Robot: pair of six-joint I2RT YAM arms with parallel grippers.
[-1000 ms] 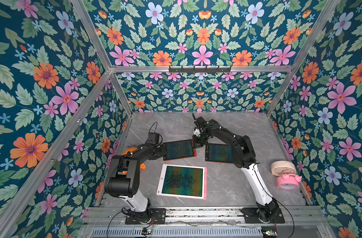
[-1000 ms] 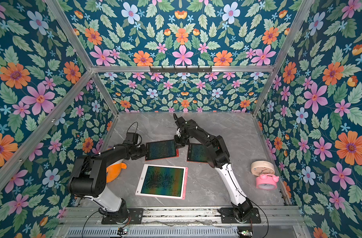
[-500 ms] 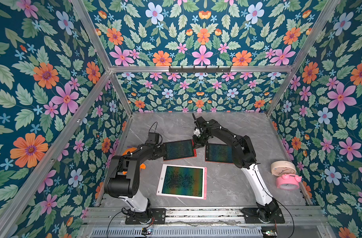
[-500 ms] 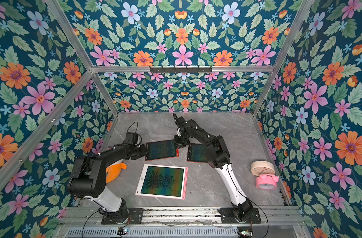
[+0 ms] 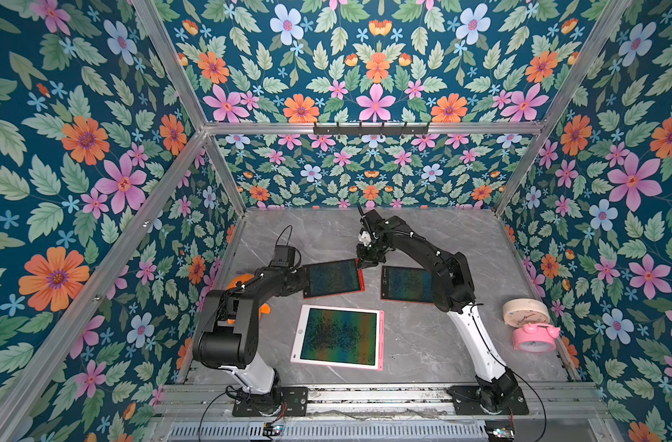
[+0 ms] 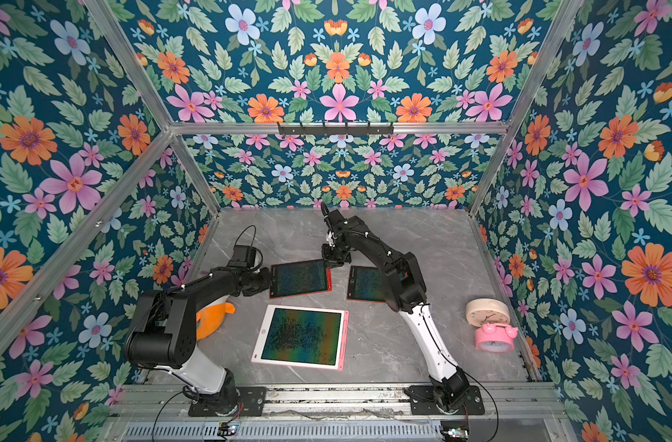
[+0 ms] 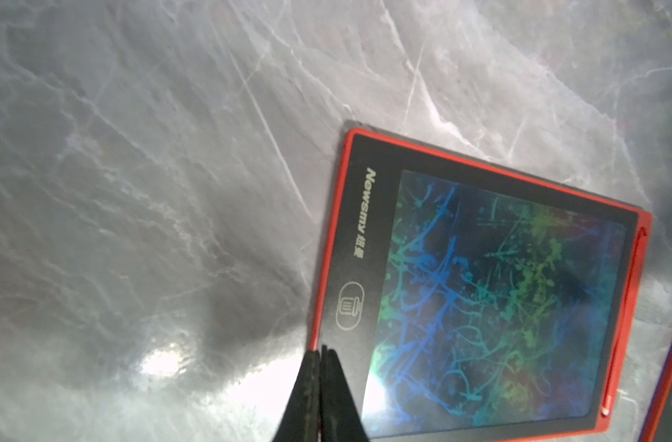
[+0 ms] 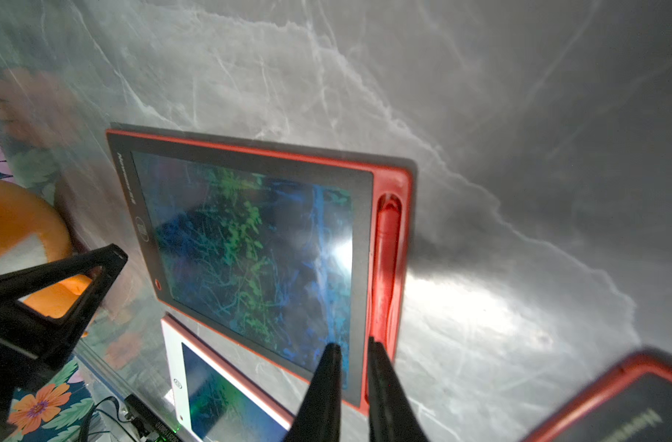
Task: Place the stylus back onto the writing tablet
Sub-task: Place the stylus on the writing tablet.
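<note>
The writing tablet (image 5: 332, 277) (image 6: 300, 277) has a red frame and a dark scribbled screen, and it lies flat on the marble table. The red stylus (image 8: 386, 260) (image 7: 629, 306) lies in the slot along the tablet's right edge. My right gripper (image 8: 352, 344) (image 5: 366, 262) hovers over the near end of that slot. Its jaws are a narrow gap apart, with only the grey bezel showing between them. My left gripper (image 7: 321, 350) (image 5: 301, 279) is shut, and its tips sit on the tablet's (image 7: 479, 291) opposite edge by the bin icon.
A second red tablet (image 5: 407, 285) lies just to the right, partly under my right arm. A larger white and pink tablet (image 5: 340, 336) lies nearer the front. An orange object (image 6: 212, 317) sits behind my left arm. A cream clock (image 5: 525, 312) and a pink clock (image 5: 535, 336) stand at the right wall.
My right gripper has moved slightly up and back; my left arm and all three tablets stand where they were.
</note>
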